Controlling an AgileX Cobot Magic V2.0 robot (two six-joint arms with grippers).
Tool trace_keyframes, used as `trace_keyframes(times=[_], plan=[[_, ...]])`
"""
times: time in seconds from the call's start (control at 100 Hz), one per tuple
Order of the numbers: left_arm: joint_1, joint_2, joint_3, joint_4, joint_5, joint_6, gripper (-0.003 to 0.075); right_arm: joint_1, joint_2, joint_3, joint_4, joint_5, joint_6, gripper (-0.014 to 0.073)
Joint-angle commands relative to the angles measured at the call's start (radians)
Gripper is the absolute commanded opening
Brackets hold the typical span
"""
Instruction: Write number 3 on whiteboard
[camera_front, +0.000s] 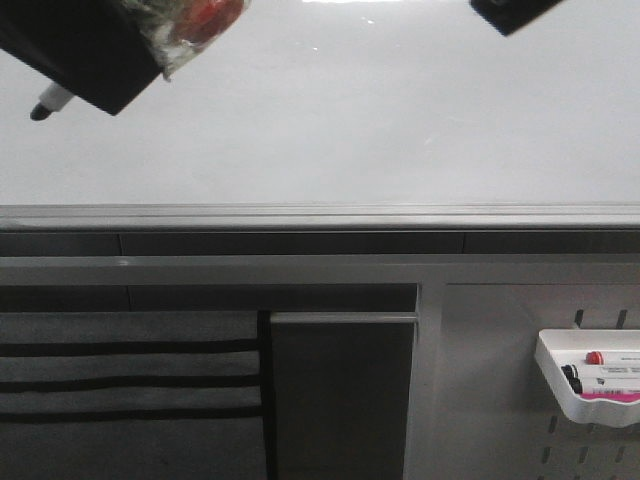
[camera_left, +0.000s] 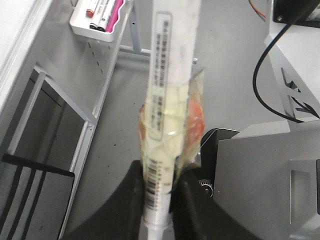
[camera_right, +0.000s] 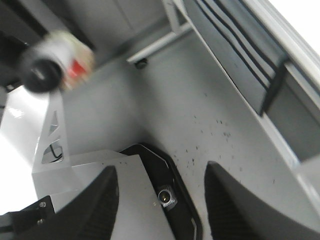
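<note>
We see the whiteboard (camera_front: 380, 120) as smooth and glossy, catching pale glare, edged by a dull grey metal rail (camera_front: 320, 215). The marker (camera_left: 167, 100) wears a paper label under wrinkled, shiny clear tape — the left gripper's fingers (camera_left: 125, 205) look matt black plastic.
</note>
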Motion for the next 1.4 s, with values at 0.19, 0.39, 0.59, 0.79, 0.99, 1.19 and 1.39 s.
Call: trace_keyframes(times=[0.19,0.39,0.59,0.79,0.99,1.19,1.39], plan=[[-0.024,-0.019,-0.034,-0.054,-0.027,0.009,-0.002,0.194,0.038,-0.13,0.014,-0.037,-0.171,0.0347],[-0.024,-0.019,-0.034,-0.054,-0.027,0.01,-0.002,0.31,0.097,-0.191,-0.057,-0.075,-0.171,0.0347],[-0.024,-0.019,-0.034,-0.03,-0.027,0.012,-0.002,0.315,0.117,-0.224,-0.064,-0.072,-0.171,0.0347],[-0.024,-0.019,-0.034,-0.028,-0.027,0.012,-0.002,0.315,0.117,-0.224,-0.065,-0.072,-0.171,0.0295],[-0.024,-0.019,-0.034,-0.028,-0.027,0.012,-0.002,0.315,0.117,-0.224,-0.066,-0.072,-0.171,0.0248],[-0.024,-0.019,-0.034,-0.028,-0.027,0.012,-0.002,0.315,0.129,-0.224,-0.068,-0.072,-0.171,0.0248],[-0.024,-0.019,-0.034,-0.028,-0.027,0.012,-0.002,0.315,0.143,-0.224,-0.07,-0.067,-0.171,0.0248]])
